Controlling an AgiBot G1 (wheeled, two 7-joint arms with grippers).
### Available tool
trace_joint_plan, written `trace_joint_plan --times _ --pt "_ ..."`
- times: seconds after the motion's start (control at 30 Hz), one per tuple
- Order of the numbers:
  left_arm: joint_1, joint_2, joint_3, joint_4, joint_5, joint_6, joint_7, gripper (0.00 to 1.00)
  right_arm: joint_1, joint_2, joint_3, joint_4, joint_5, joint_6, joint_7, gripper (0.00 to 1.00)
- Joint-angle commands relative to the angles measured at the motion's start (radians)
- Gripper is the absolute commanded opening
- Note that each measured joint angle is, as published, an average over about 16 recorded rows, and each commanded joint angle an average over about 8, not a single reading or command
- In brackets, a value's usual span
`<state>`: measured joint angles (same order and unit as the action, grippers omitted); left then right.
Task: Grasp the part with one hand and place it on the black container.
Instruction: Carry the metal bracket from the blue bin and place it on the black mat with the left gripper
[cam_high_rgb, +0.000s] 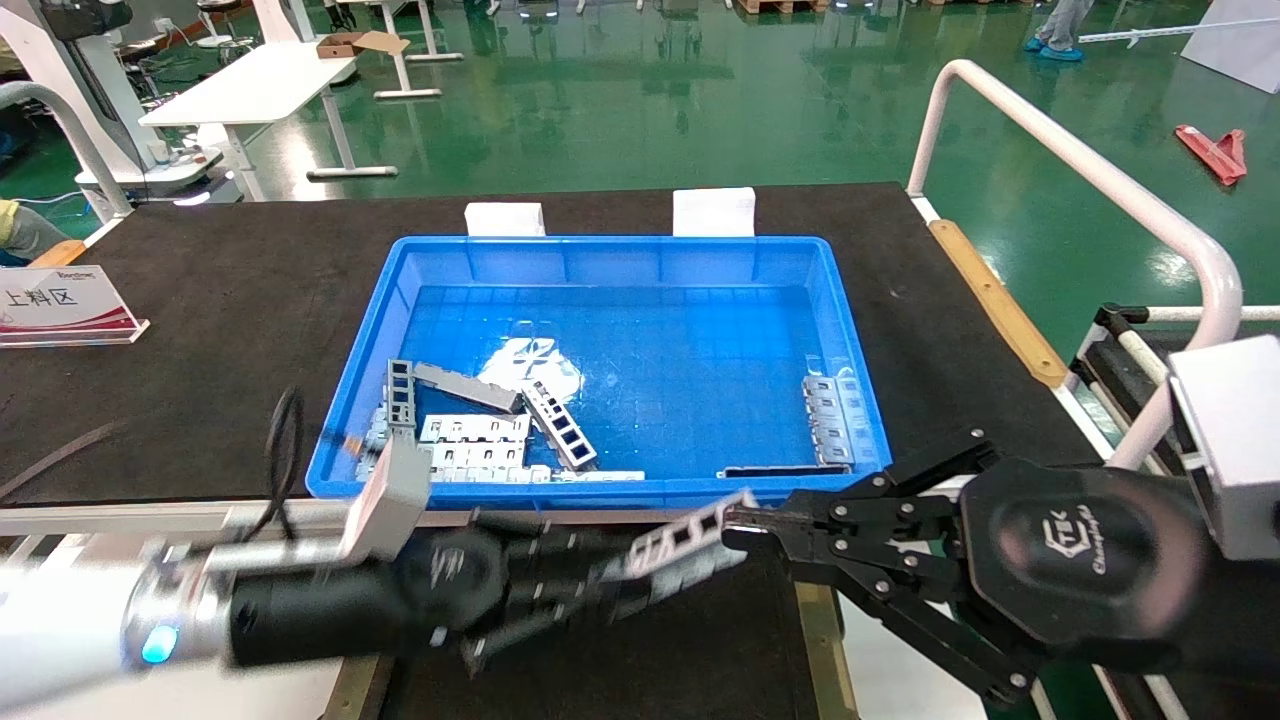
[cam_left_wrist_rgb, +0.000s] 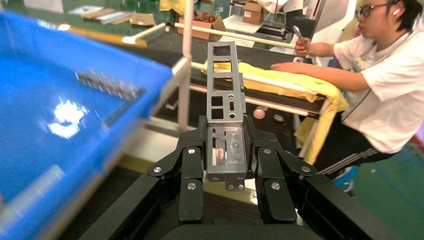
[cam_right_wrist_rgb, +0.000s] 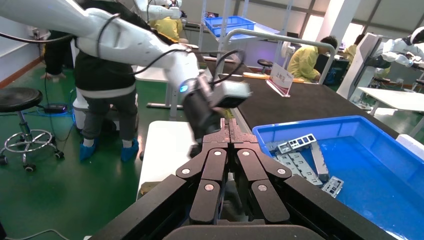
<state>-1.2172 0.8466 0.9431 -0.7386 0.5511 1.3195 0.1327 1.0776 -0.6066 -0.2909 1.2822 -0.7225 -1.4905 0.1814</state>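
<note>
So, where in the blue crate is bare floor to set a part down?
The blue crate has bare middle and rear floor, between the front-left pile and right-wall stack. Both front corners are crowded. The left gripper, holding the part, and right gripper hover before it.

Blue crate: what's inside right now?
Blue crate: slotted metal parts piled at its near-left, a few more at near-right. Near wall hides anything tight against it.

Black right gripper (cam_right_wrist_rgb: 229, 131), fingers pressed together; beyond its tips, the white left arm (cam_right_wrist_rgb: 150, 47); beside it, a blue plastic crate (cam_right_wrist_rgb: 350, 155) of grey metal parts (cam_right_wrist_rgb: 300, 155).
</note>
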Motion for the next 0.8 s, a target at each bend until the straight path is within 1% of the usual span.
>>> trace_joint_plan --times 0.03,0.13,0.23,0.4,0.5,0.6,0.8 --pt "0.054 -0.046 -0.001 -0.071 -0.019 -0.013 -0.026 0.0 0.0 0.0 0.0 0.0 0.0 0.0 0.0 0.0" --pt "0.171 -0.103 -0.003 -0.169 -0.05 -0.109 -0.036 0.0 0.0 0.0 0.0 0.0 0.0 0.0 0.0 0.0" --pt "0.285 -0.143 -0.009 -0.254 -0.085 -0.236 -0.035 0.0 0.0 0.0 0.0 0.0 0.0 0.0 0.0 0.0" --pt "0.441 -0.163 -0.031 -0.366 -0.146 -0.475 -0.02 0.0 0.0 0.0 -0.001 0.0 0.001 0.0 0.0 0.0" --pt "0.506 -0.147 -0.048 -0.413 -0.175 -0.608 -0.003 0.0 0.0 0.0 -0.001 0.0 0.001 0.0 0.0 0.0" --pt "0.55 -0.114 -0.065 -0.436 -0.196 -0.718 0.016 0.0 0.0 0.0 -0.001 0.0 0.001 0.0 -0.001 0.0" --pt "0.582 -0.009 -0.09 -0.412 -0.218 -0.87 0.043 0.0 0.0 0.001 -0.001 0.0 0.001 0.001 -0.001 0.0"
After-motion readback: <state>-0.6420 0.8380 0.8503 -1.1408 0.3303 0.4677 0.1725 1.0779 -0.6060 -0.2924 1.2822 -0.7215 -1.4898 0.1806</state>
